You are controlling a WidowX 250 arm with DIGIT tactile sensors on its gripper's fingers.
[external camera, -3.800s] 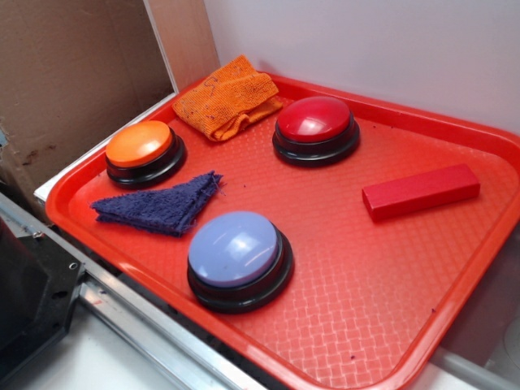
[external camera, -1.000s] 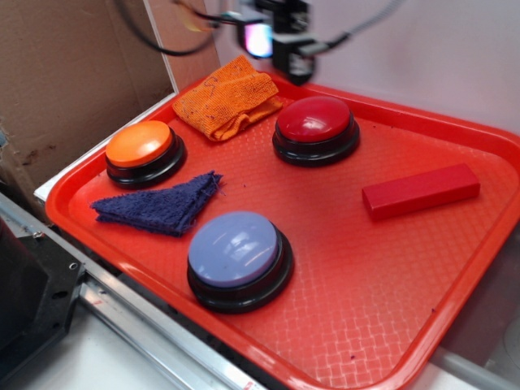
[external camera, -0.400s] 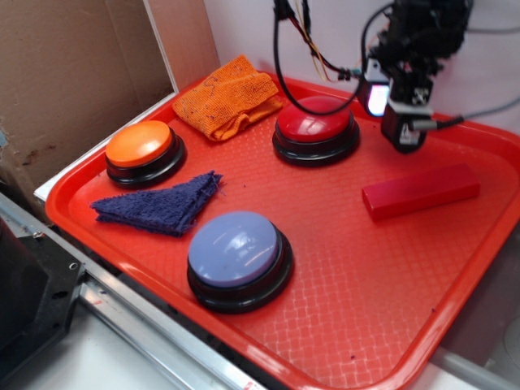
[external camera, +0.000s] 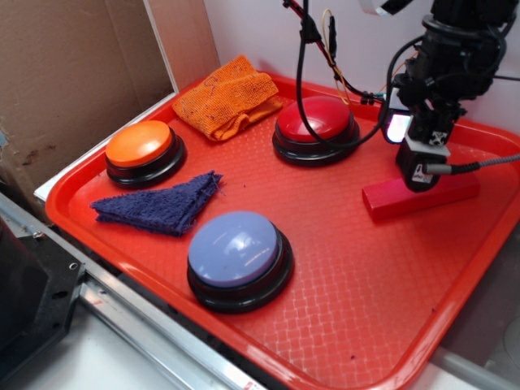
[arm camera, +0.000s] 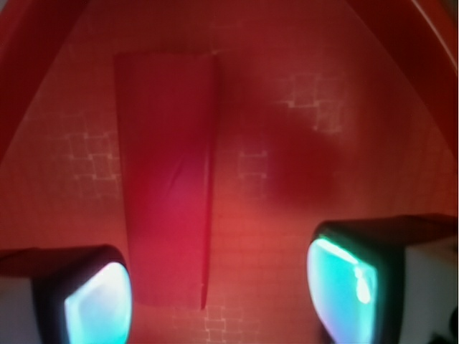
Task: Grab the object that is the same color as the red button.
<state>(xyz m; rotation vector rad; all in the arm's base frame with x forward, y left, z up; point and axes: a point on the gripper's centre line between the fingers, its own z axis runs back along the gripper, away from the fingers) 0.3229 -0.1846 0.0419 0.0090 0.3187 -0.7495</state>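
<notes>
Orange button (external camera: 140, 144): far left of the tray, upright, on a black base.
Blue cloth (external camera: 161, 204): folded to a triangle, just in front of the orange button, apart from it.
Orange cloth (external camera: 227, 97): bunched in the tray's back left corner.
Blue button (external camera: 235, 249): near the front rim, right of the blue cloth.
Red button (external camera: 314, 119): toward the back middle; black cables hang in front of it.
Tray (external camera: 341, 309): red, textured, carries everything named here.
Block (external camera: 388, 200): red, long and flat, lies on the tray right of the red button, well apart from it; only its left end and far right end show in the exterior view.
Hand (external camera: 424, 180): comes down from above onto the block's middle, covering it in the exterior view.
Wrist view: the block (arm camera: 168, 179) runs lengthwise away from the camera, nearer the left finger (arm camera: 90, 304) than the right finger (arm camera: 344, 283); its near end lies between them.
Hand state: fingers spread wide, with tray floor (arm camera: 272, 215) showing in the gap; nothing is grasped.
</notes>
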